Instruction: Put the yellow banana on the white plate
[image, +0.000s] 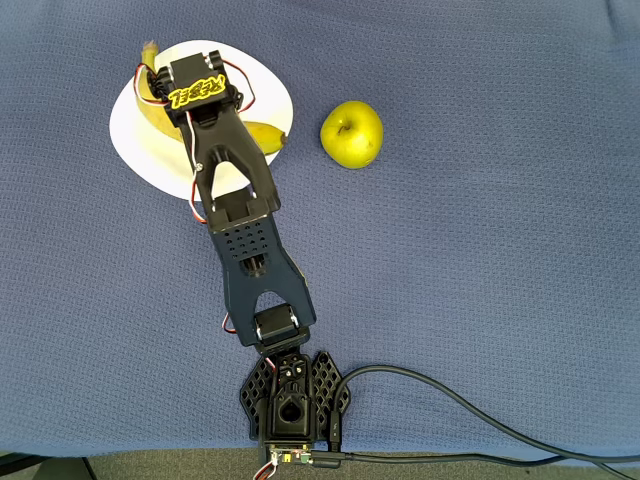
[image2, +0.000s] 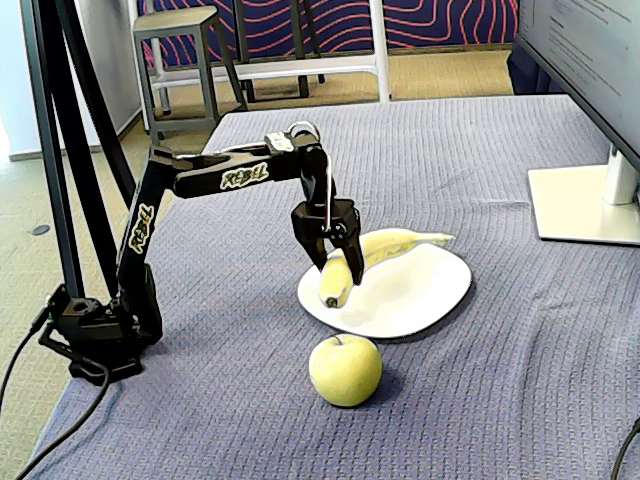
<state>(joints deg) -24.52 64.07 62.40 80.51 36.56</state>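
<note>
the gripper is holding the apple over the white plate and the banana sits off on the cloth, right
Not quite: it's the other way round. In the fixed view the gripper is closed around the yellow banana over the white plate, while the apple sits alone on the cloth.

banana (image2: 375, 255) yellow | plate (image2: 425, 295) white | apple (image2: 345, 370) yellow-green | cloth (image2: 480, 160) blue-grey

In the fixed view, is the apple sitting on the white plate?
No, the apple sits on the blue cloth in front of the plate, clear of its rim, while the banana lies over the plate.
</note>
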